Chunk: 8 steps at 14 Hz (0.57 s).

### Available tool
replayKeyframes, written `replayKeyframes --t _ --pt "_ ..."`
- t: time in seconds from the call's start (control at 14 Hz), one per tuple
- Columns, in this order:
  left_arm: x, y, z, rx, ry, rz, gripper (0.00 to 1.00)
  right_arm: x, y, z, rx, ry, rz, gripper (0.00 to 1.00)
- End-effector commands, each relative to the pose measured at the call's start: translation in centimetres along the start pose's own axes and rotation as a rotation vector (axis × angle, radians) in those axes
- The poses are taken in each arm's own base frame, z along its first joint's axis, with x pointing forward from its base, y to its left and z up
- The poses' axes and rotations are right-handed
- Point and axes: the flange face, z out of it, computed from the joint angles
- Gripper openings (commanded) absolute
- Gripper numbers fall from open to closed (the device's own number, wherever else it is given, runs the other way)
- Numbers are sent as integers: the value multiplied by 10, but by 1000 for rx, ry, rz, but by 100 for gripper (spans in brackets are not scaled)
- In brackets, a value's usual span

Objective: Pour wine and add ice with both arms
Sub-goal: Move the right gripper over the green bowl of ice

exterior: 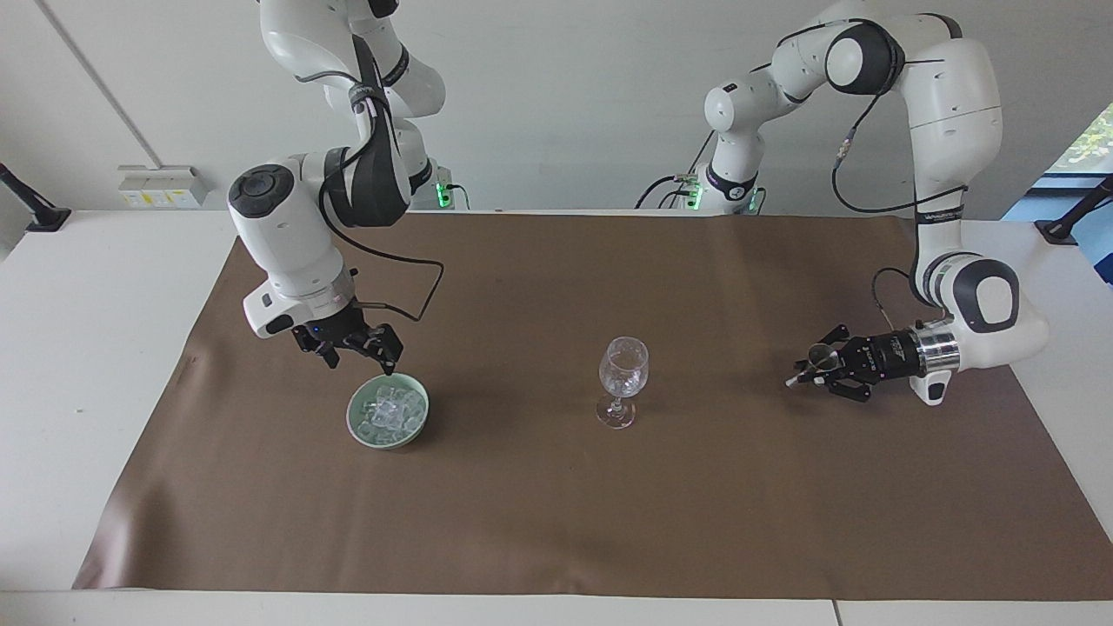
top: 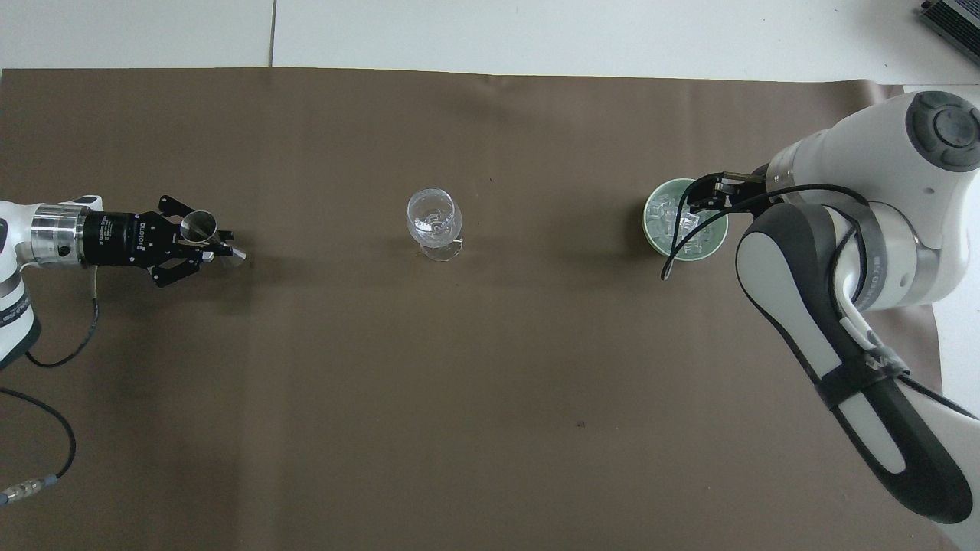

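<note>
Over at middle right of the facing frame, left hand point(exterior: 804, 372) grips the jigger point(exterior: 817, 353); at middle left, right hand point(exterior: 358, 356) hangs wide over the ice point(exterior: 389, 411) in its green bowl point(exterior: 361, 431).

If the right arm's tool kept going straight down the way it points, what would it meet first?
Probably the heap of clear ice chunks in the pale green bowl; the open right tool hangs just over its rim.
</note>
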Motion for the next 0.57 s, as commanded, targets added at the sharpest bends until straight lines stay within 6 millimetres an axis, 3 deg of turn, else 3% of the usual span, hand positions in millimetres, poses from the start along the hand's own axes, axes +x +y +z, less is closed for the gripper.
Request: replayKeyframes --t 0.0,0.21,0.5 --pt "6 -1 -4 -8 -38 8 0 2 -17 27 -1 12 35 100" --pt "8 -1 -5 -7 -41 13 0 7 -18 49 6 21 43 100" --pt "12 -2 -8 -14 -40 10 0 10 -11 49 -24 30 23 100"
